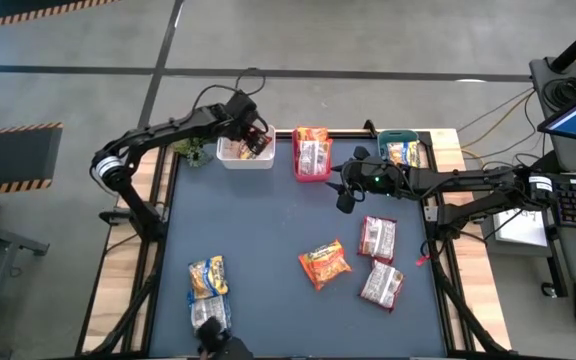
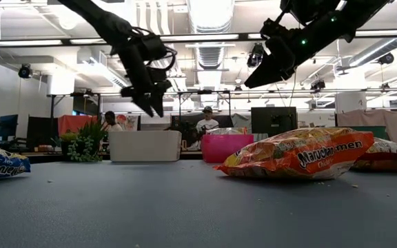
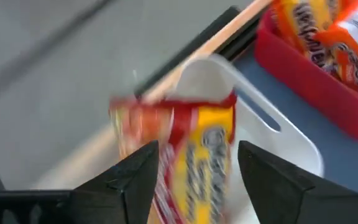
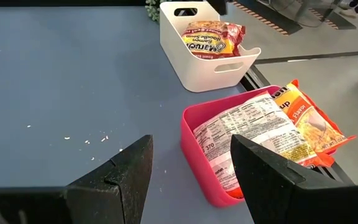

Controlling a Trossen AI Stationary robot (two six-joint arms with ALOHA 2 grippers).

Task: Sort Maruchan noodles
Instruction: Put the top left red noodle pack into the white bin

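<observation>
White plastic, the bin (image 1: 236, 155) anchors everything: a red-and-yellow Maruchan packet (image 3: 188, 149) lies in it, the pink bin (image 1: 312, 170) just beside it holds more packets, the small green plant (image 1: 194, 152) is at its other side. The left gripper (image 1: 253, 135) hangs above the white bin, fingers half open, gripping nothing (its wrist view shows the packet blurred between the fingers). The right gripper (image 1: 346, 185) hovers beyond the pink bin, parted and empty. The high view shows the teal bin (image 1: 404, 150) and loose packets: an orange packet (image 1: 325, 264), two silvery-red packets (image 1: 376, 238), a blue-yellow packet (image 1: 207, 277).
</observation>
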